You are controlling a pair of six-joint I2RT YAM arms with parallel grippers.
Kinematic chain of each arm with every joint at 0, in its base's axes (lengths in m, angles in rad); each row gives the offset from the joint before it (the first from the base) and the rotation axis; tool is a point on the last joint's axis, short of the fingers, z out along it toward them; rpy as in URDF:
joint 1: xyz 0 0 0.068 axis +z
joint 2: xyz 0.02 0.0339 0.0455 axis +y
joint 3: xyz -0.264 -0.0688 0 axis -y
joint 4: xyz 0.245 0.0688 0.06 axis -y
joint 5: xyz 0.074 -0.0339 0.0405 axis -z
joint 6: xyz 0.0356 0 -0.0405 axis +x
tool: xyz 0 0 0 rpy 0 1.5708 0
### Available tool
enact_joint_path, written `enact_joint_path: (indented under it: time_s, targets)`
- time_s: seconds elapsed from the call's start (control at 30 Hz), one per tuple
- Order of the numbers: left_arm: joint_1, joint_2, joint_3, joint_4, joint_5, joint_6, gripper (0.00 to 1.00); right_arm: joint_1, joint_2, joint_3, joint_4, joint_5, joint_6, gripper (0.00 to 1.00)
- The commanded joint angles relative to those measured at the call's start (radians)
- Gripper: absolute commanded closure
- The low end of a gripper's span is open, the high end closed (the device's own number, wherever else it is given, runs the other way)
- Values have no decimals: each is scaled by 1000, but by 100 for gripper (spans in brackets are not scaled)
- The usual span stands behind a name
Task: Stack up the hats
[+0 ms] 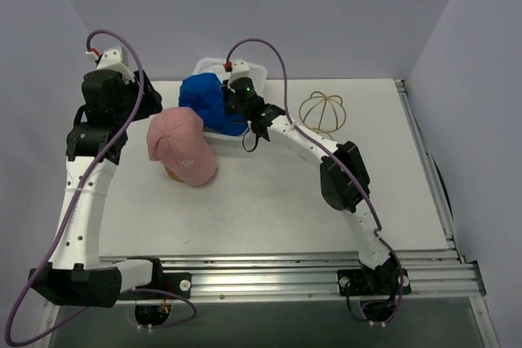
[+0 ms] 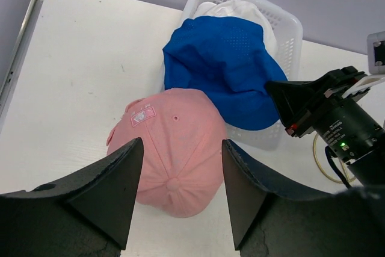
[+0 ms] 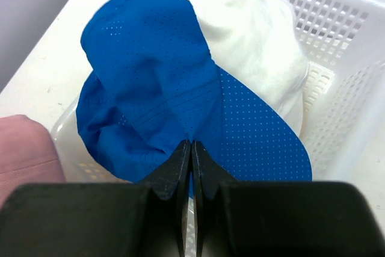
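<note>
Hats: the pink cap lies on a tan stand at left, below the left gripper, whose jaws are apart. Right of it, the blue cap lies in the basket over a white hat, with the right gripper pinched on its fabric. Neither is judged stacked yet.

Lab: rail-bolted robot arms, blank walls

Right gripper pinched shut on fold of blue cap, draped over white basket edge. White hat inside basket behind. Pink cap just visible at left edge.
</note>
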Motion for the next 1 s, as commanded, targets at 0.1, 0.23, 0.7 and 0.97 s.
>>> enact_joint_path:
  time_s: [0.1, 0.23, 0.7, 0.97]
  targets:
    - [2, -63, 30, -21, 50, 0, 36, -5, -214, -15, 42, 43, -29, 100]
    - [-4, -71, 36, -41, 44, 13, 36, 5, -268, -31, 54, 42, -43, 100]
    - [-7, -107, -34, 33, 279, -18, 34, 108, -521, -84, -115, 189, -84, 100]
    - [-7, -152, -96, 62, 461, -53, 32, 140, -797, -333, -179, 169, 11, 100]
